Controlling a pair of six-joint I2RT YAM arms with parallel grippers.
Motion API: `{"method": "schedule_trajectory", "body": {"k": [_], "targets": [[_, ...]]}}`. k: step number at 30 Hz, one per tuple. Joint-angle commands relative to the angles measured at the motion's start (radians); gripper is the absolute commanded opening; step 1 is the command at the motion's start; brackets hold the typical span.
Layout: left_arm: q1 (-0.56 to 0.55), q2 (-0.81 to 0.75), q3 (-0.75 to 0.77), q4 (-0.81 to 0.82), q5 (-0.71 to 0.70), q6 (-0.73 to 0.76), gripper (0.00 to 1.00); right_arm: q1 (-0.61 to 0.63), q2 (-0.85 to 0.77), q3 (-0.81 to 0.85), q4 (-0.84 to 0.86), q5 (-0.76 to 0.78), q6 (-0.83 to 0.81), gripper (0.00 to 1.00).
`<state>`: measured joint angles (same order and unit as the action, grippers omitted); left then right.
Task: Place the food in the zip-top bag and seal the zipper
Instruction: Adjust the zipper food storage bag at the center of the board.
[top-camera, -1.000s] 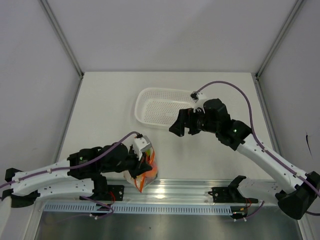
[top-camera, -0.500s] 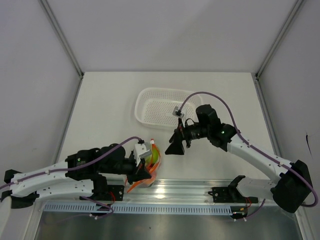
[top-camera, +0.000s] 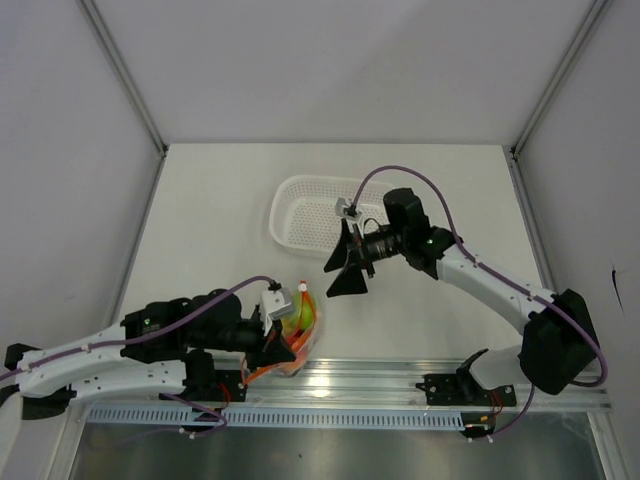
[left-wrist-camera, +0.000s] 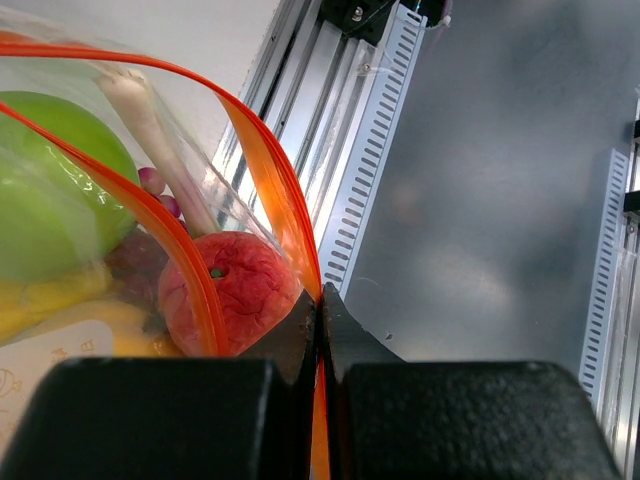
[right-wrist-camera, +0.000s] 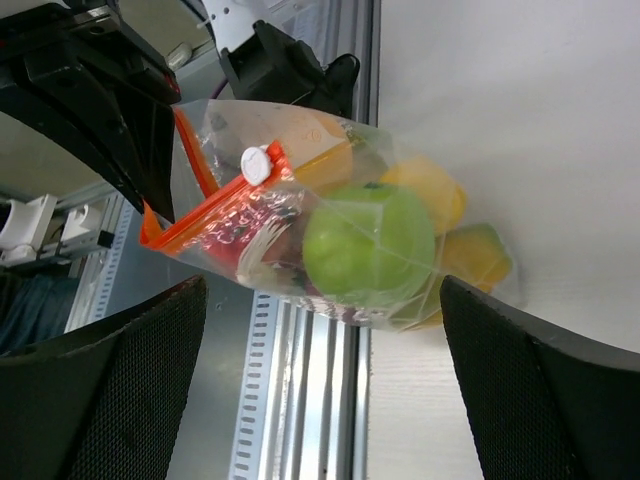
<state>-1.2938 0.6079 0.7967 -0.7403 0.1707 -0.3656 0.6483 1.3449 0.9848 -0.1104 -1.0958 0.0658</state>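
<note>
The left jaws are clenched flat on the zipper (left-wrist-camera: 268, 190) at one end of the zip-top bag (right-wrist-camera: 330, 230). Ahead of that pinch the two red-orange strips bow apart, so the mouth stands unsealed there. Inside the bag lie a green apple (right-wrist-camera: 370, 245), a yellow lemon (right-wrist-camera: 430, 190), a reddish peach (left-wrist-camera: 230, 300) and a pale stalk (left-wrist-camera: 160, 140); something dark beneath them is too blurred to name. A white slider tab (right-wrist-camera: 256, 162) sits on the strip. The bag is at the near edge of the desk (top-camera: 200, 230), partly over the aluminium rail (top-camera: 400, 375); whether it rests there or hangs from the grip cannot be told. The left arm (top-camera: 110, 355) lies low along the near edge, reaching rightward from its base, and its wrist covers much of the bag in the top view. The right jaws are released, spread wide and holding nothing, with only their dark fingers (right-wrist-camera: 110, 400) at the bottom corners of the wrist view. They hover above the desk between the white basket (top-camera: 300, 215) and the bag, pointing at the bag. The right arm (top-camera: 480, 285) stretches from its base leftward, its wrist near the basket's near rim.
</note>
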Motion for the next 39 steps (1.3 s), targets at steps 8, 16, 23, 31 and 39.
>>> {"method": "schedule_trajectory", "body": {"k": [8, 16, 23, 31, 39], "targets": [[-0.006, -0.014, 0.024, -0.002, 0.042, -0.015, 0.01, -0.021, 0.206, 0.219, -0.024, -0.213, -0.158, 0.98], [-0.005, -0.022, 0.03, -0.011, 0.024, -0.015, 0.01, 0.031, 0.276, 0.242, -0.035, -0.286, -0.193, 0.94], [-0.004, -0.04, 0.029, -0.018, 0.004, -0.022, 0.01, 0.105, 0.298, 0.235, -0.054, -0.319, -0.215, 0.89], [-0.004, -0.048, 0.035, -0.024, -0.002, -0.03, 0.01, 0.137, 0.329, 0.233, -0.04, -0.355, -0.201, 0.77], [-0.004, -0.056, 0.03, -0.034, -0.016, -0.032, 0.01, 0.129, 0.391, 0.31, -0.314, -0.404, -0.414, 0.65]]}}
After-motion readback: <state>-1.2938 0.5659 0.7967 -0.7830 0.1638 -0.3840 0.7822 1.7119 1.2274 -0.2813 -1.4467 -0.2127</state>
